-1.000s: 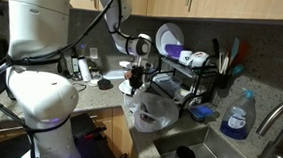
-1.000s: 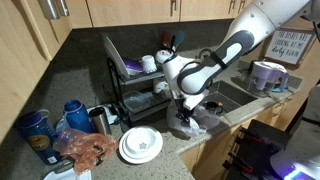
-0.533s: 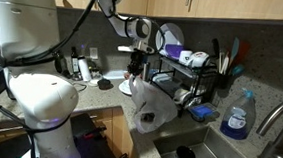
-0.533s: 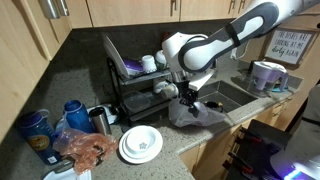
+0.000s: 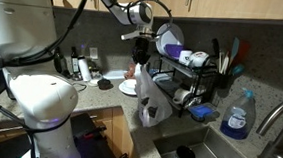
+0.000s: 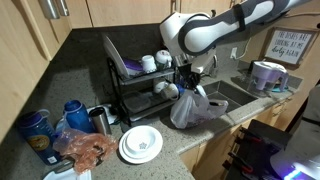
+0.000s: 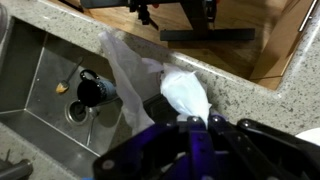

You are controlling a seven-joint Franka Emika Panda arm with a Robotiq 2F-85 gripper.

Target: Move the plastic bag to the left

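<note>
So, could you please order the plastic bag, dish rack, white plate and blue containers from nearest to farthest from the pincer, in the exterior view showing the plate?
1. Plastic bag: hangs from the pincer, gripped at its top.
2. Dish rack: right beside the pincer.
3. White plate: lower, in front of the rack.
4. Blue containers: far off, near the picture's edge.

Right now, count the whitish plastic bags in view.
1. The plastic bag hangs from the gripper over the counter edge by the sink. Others could be hidden behind the arm.

Speckled granite counter (image 7: 255, 105), steel sink (image 7: 40, 60), wooden cabinets (image 6: 130, 12).
</note>
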